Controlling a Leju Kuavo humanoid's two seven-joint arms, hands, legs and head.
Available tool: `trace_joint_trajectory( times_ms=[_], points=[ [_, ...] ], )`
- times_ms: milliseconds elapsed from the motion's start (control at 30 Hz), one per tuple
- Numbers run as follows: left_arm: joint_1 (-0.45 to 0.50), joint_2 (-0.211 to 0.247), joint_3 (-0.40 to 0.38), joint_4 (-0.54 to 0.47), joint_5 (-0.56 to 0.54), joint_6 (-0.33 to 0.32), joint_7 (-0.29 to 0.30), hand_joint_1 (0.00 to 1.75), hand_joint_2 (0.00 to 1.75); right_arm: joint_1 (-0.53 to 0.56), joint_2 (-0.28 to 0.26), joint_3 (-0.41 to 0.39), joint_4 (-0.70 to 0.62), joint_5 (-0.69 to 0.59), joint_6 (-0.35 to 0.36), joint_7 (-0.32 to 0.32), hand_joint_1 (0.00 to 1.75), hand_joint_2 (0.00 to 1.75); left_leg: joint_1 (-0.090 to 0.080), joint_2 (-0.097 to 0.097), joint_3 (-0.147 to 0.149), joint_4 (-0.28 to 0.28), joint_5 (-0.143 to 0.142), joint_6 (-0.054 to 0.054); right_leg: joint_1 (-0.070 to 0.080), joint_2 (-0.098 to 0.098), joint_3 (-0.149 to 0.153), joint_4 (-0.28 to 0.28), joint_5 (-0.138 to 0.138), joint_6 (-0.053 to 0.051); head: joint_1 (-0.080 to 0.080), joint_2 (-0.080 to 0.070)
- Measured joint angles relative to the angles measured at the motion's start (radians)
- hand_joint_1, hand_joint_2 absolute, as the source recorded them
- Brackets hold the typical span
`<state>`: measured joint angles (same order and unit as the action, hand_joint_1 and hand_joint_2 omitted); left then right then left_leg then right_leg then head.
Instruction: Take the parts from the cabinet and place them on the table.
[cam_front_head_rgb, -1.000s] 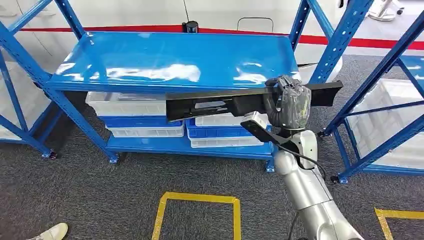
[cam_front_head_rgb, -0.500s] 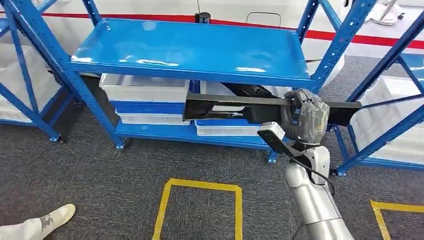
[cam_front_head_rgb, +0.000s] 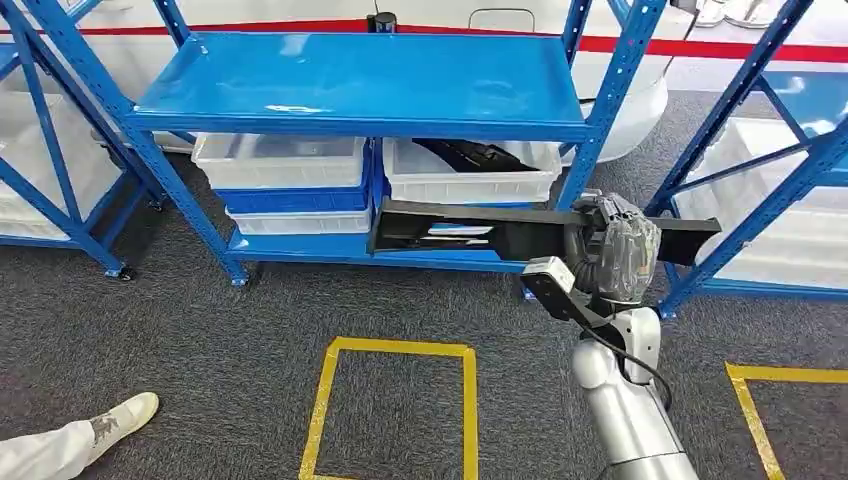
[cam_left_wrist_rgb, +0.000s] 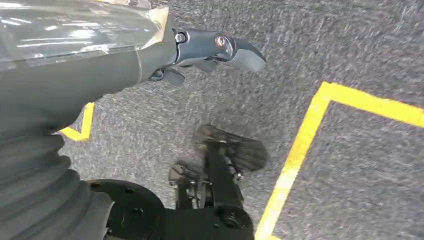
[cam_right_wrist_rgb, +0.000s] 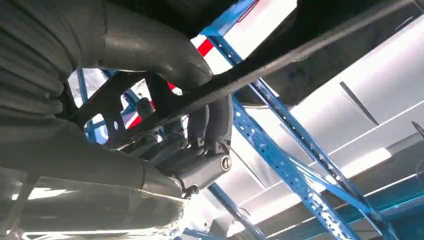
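We see 3 clear bins on the lower shelves of the blue cabinet (cam_front_head_rgb: 360, 80): the right-hand bin (cam_front_head_rgb: 470, 172) holds dark black parts (cam_front_head_rgb: 478, 154), while the upper left bin (cam_front_head_rgb: 280, 160) shows no contents we can make out and sits above a second clear bin (cam_front_head_rgb: 298, 222). In front of the cabinet, the right hand (cam_front_head_rgb: 615, 250) grips a long black part (cam_front_head_rgb: 470, 226), its fingers (cam_right_wrist_rgb: 207, 117) clamped around it near the part's right end. The part lies level, its long axis running left to right across the head view. It is a slim matte bar with open slots. Our left hand (cam_left_wrist_rgb: 215, 47) hangs over grey carpet, its fingers open, holding nothing. A white shoe (cam_front_head_rgb: 120, 415) stands near.
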<state>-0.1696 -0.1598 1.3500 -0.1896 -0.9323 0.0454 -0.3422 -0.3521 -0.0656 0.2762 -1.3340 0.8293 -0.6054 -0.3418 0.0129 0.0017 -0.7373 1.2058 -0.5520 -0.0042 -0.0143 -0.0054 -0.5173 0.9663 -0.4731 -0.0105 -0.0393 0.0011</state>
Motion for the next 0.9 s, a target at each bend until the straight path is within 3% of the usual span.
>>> trace_joint_trajectory(
  times_ms=[33, 67, 100, 167, 200, 233, 267, 333, 367, 400, 433, 500, 533, 567, 600, 667, 700, 733, 767, 867, 900],
  points=[
    [-0.001, 0.000, 0.000, 0.000, 0.000, 0.000, 0.000, 0.00, 1.75, 0.003, 0.001, 0.000, 0.000, 0.000, 0.000, 0.000, 1.75, 1.75, 0.000, 0.000, -0.013, 0.067, -0.024, -0.003, 0.002, 0.000, -0.014, 0.001, 0.010, 0.000, 0.000, 0.000],
    [-0.001, 0.000, 0.000, 0.000, 0.000, 0.000, 0.000, 0.00, 1.75, 0.007, 0.001, 0.000, 0.000, 0.000, 0.000, 0.000, 1.75, 1.75, 0.000, 0.000, -0.011, 0.107, -0.016, -0.003, 0.003, 0.000, -0.030, 0.004, 0.021, 0.002, 0.000, 0.000],
    [-0.001, 0.000, 0.000, 0.000, 0.000, 0.000, 0.000, 0.00, 1.75, 0.010, 0.001, 0.000, 0.000, 0.000, 0.000, 0.000, 1.75, 1.75, 0.000, 0.000, 0.009, 0.102, 0.014, -0.002, 0.003, 0.000, -0.045, 0.008, 0.029, 0.004, 0.000, 0.000],
    [-0.001, 0.001, 0.000, 0.000, 0.002, 0.000, 0.000, 0.00, 1.75, 0.011, 0.002, 0.000, 0.000, 0.000, 0.000, 0.000, 1.75, 1.75, 0.000, 0.000, 0.107, -0.012, 0.077, 0.006, 0.003, 0.001, -0.074, 0.022, 0.040, 0.012, -0.001, 0.000],
    [-0.003, 0.002, 0.000, 0.000, 0.003, -0.001, 0.000, 0.00, 1.75, 0.011, 0.003, 0.000, -0.001, 0.000, 0.000, 0.000, 1.75, 1.75, -0.001, -0.002, 0.174, -0.098, 0.079, 0.013, 0.004, 0.002, -0.082, 0.026, 0.045, 0.014, -0.001, 0.000],
    [-0.005, 0.004, 0.000, -0.001, 0.008, -0.002, 0.000, 0.00, 1.75, 0.013, 0.004, -0.001, -0.004, 0.000, 0.000, 0.000, 1.75, 1.75, -0.006, -0.004, 0.227, -0.180, 0.043, 0.021, 0.009, 0.002, -0.090, 0.030, 0.050, 0.021, -0.001, 0.000],
    [-0.006, 0.004, 0.000, -0.001, 0.011, -0.002, -0.002, 0.00, 1.75, 0.014, 0.005, -0.002, -0.005, -0.001, -0.001, 0.000, 1.75, 1.75, -0.007, -0.005, 0.240, -0.213, 0.035, 0.025, 0.008, -0.001, -0.090, 0.030, 0.056, 0.029, 0.003, 0.000],
    [-0.006, 0.004, 0.000, -0.001, 0.019, -0.001, -0.005, 0.00, 1.75, 0.021, 0.010, -0.005, -0.006, -0.004, -0.003, 0.000, 1.75, 1.75, -0.017, -0.005, 0.231, -0.209, 0.044, 0.037, 0.003, -0.004, -0.093, 0.025, 0.074, 0.045, -0.001, 0.000],
    [-0.005, 0.003, 0.000, -0.001, 0.021, 0.000, -0.004, 0.00, 1.75, 0.028, 0.010, -0.007, -0.006, -0.007, -0.004, 0.000, 1.75, 1.75, -0.015, -0.004, 0.225, -0.217, 0.056, 0.048, 0.007, -0.004, -0.093, 0.022, 0.081, 0.053, 0.002, 0.000],
    [-0.005, -0.001, 0.001, -0.001, 0.022, 0.002, -0.004, 0.00, 1.75, 0.036, 0.010, -0.011, -0.006, -0.009, -0.005, 0.000, 1.75, 1.75, -0.006, 0.003, 0.223, -0.226, 0.069, 0.057, 0.003, -0.002, -0.103, 0.036, 0.063, 0.052, 0.000, 0.000],
    [-0.005, 0.000, 0.002, -0.001, 0.026, 0.006, -0.003, 0.00, 1.75, 0.043, 0.011, -0.016, -0.006, -0.010, -0.005, -0.002, 1.75, 1.75, -0.008, 0.003, 0.213, -0.227, 0.079, 0.065, 0.005, 0.001, -0.122, 0.066, 0.024, 0.048, 0.005, 0.000],
    [-0.005, 0.000, 0.003, -0.001, 0.029, 0.012, 0.001, 0.00, 1.75, 0.052, 0.016, -0.019, -0.003, -0.010, -0.008, -0.009, 1.75, 1.75, -0.010, 0.005, 0.185, -0.226, 0.100, 0.071, 0.001, 0.002, -0.171, 0.224, -0.080, 0.041, 0.015, 0.000],
    [-0.004, 0.000, 0.003, -0.001, 0.031, 0.016, 0.002, 0.00, 1.75, 0.055, 0.019, -0.023, 0.000, -0.011, -0.008, -0.014, 1.75, 1.75, -0.010, 0.006, 0.170, -0.225, 0.110, 0.072, 0.000, 0.002, -0.192, 0.302, -0.111, 0.044, 0.014, 0.000],
    [-0.004, 0.000, 0.003, -0.001, 0.032, 0.016, 0.001, 0.00, 1.75, 0.058, 0.022, -0.026, 0.002, -0.011, -0.009, -0.019, 1.75, 1.75, -0.010, 0.007, 0.157, -0.224, 0.120, 0.071, 0.000, 0.002, -0.195, 0.343, -0.115, 0.053, 0.016, 0.000],
    [-0.003, 0.000, 0.003, -0.001, 0.032, 0.016, 0.000, 0.00, 1.75, 0.059, 0.023, -0.028, 0.006, -0.011, -0.010, -0.021, 1.75, 1.75, -0.010, 0.007, 0.145, -0.224, 0.128, 0.070, -0.002, 0.002, -0.179, 0.340, -0.101, 0.063, 0.016, 0.000],
    [-0.004, -0.001, 0.003, -0.001, 0.032, 0.018, -0.001, 0.00, 1.75, 0.058, 0.028, -0.032, 0.009, -0.012, -0.010, -0.021, 1.75, 1.75, -0.010, 0.007, 0.124, -0.222, 0.145, 0.064, -0.005, 0.001, -0.089, 0.223, -0.044, 0.083, 0.016, 0.000],
    [-0.004, -0.002, 0.003, -0.001, 0.032, 0.018, -0.001, 0.00, 1.75, 0.057, 0.031, -0.032, 0.009, -0.013, -0.010, -0.022, 1.75, 1.75, -0.010, 0.007, 0.116, -0.220, 0.152, 0.060, -0.005, 0.001, -0.020, 0.122, -0.027, 0.083, 0.016, 0.000],
    [-0.004, -0.003, 0.003, -0.001, 0.032, 0.018, -0.001, 0.00, 1.75, 0.055, 0.034, -0.034, 0.009, -0.013, -0.010, -0.022, 1.75, 1.75, -0.014, 0.007, 0.109, -0.218, 0.157, 0.053, -0.001, 0.001, 0.044, 0.035, -0.036, 0.075, 0.016, 0.000],
    [-0.005, -0.005, 0.003, -0.001, 0.032, 0.019, -0.001, 0.00, 1.75, 0.053, 0.039, -0.034, 0.009, -0.013, -0.010, -0.024, 1.75, 1.75, -0.015, 0.009, 0.103, -0.217, 0.166, 0.047, 0.004, 0.003, 0.069, -0.020, -0.050, 0.063, 0.012, 0.000],
    [-0.004, -0.007, 0.003, -0.001, 0.038, 0.019, -0.005, 0.00, 1.75, 0.056, 0.045, -0.039, 0.010, -0.013, -0.010, -0.030, 1.75, 1.75, -0.009, 0.008, 0.100, -0.228, 0.196, 0.031, 0.011, 0.004, 0.051, -0.011, -0.033, 0.050, 0.011, 0.000],
    [-0.002, -0.006, 0.003, -0.001, 0.039, 0.019, -0.006, 0.00, 1.75, 0.056, 0.047, -0.042, 0.010, -0.013, -0.010, -0.030, 1.75, 1.75, -0.009, 0.005, 0.092, -0.226, 0.187, 0.024, -0.009, 0.002, 0.041, -0.021, -0.018, 0.035, 0.012, 0.000]
  ],
)
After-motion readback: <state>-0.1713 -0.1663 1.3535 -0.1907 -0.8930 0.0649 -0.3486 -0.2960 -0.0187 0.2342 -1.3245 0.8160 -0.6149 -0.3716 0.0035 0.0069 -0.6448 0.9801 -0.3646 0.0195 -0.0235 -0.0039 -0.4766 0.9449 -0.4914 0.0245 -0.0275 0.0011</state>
